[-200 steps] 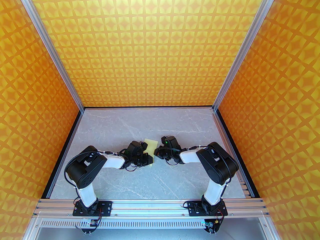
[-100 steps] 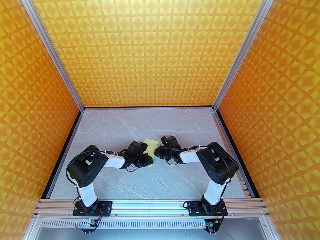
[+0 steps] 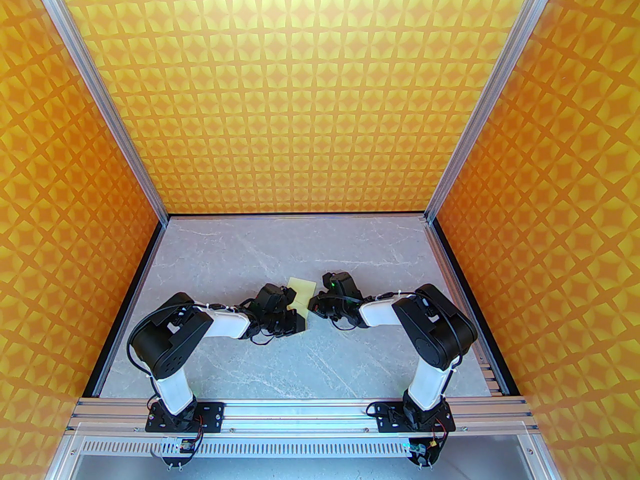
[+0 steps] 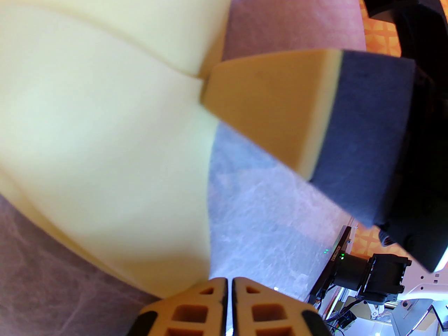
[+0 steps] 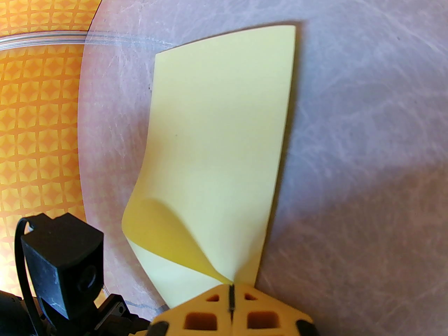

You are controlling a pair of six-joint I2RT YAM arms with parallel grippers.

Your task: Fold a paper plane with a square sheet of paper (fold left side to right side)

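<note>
The pale yellow square sheet of paper (image 3: 302, 288) lies mid-table between both grippers. In the right wrist view the sheet (image 5: 217, 135) has its near left part curled over towards the right, and the layers meet at my right gripper (image 5: 231, 287), which is shut on that near corner. The left wrist view has the bulging sheet (image 4: 105, 124) close up, with my left gripper (image 4: 229, 284) shut at its near edge. I cannot tell if paper sits between its jaws. A right gripper finger (image 4: 273, 107) touches the sheet's edge there. Seen from above, the left gripper (image 3: 298, 318) and right gripper (image 3: 311, 304) nearly meet.
The grey marble table (image 3: 250, 258) is boxed in by orange patterned walls (image 3: 310, 93) at the back and both sides. The aluminium rail (image 3: 300, 410) with the arm bases runs along the near edge. The left arm's black wrist (image 5: 63, 257) sits close to the sheet's near left.
The left arm's elbow has shifted slightly left and its wrist has settled a little. The sheet and the right arm look unchanged.
</note>
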